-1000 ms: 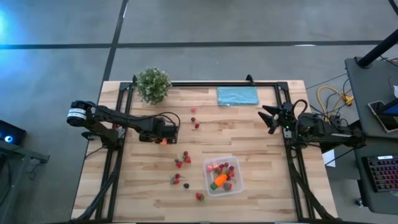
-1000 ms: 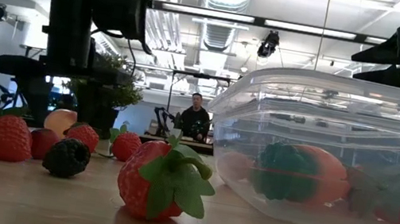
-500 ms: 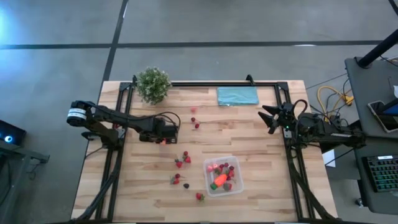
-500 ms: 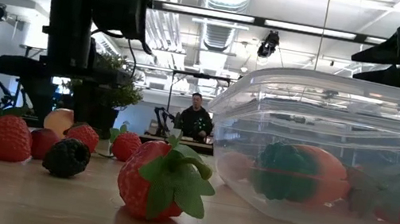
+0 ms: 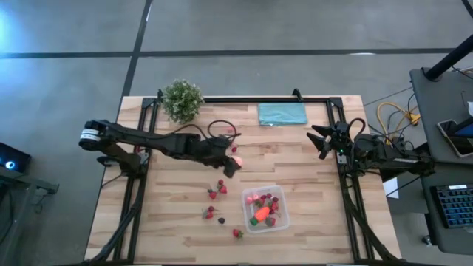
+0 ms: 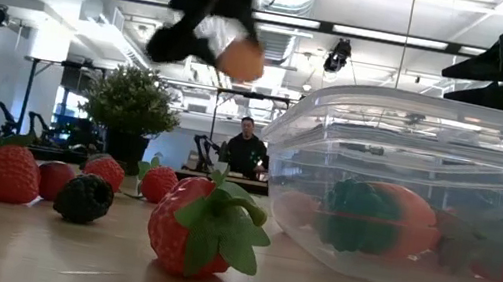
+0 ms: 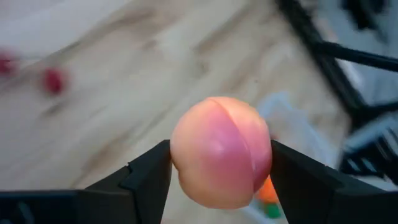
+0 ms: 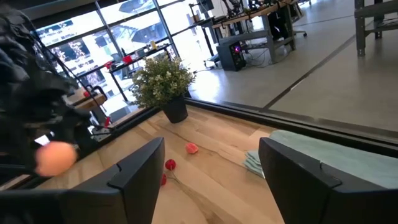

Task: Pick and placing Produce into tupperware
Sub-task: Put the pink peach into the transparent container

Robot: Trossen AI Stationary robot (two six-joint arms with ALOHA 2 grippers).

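Observation:
My left gripper (image 5: 235, 162) hangs over the middle of the table, shut on a pink-orange ball (image 7: 221, 152) of the produce, which also shows high in the low view (image 6: 241, 58). The clear tupperware (image 5: 264, 209) stands toward the near right and holds an orange carrot (image 5: 260, 214) and red pieces. Loose strawberries (image 5: 219, 190) and a dark berry (image 6: 84, 198) rest on the wood left of the tub. My right gripper (image 5: 319, 140) waits open at the right edge, holding nothing. My left gripper pinches the ball's two opposite sides (image 7: 180, 155) between its two fingers (image 7: 146, 180). The fingers slant down from the table's left side. The ball is lifted well clear of the table.
A green potted plant (image 5: 182, 100) stands at the far left corner and a teal cloth (image 5: 281, 114) lies at the far edge. Black frame rails (image 5: 336, 148) run along the table's sides. A person (image 6: 246, 150) sits in the room beyond.
My left gripper has taken the ball off the table, risen sharply and swung toward the table's right, nearer the tupperware, tipping up from pointing steeply down. The ball now hangs high above the wood.

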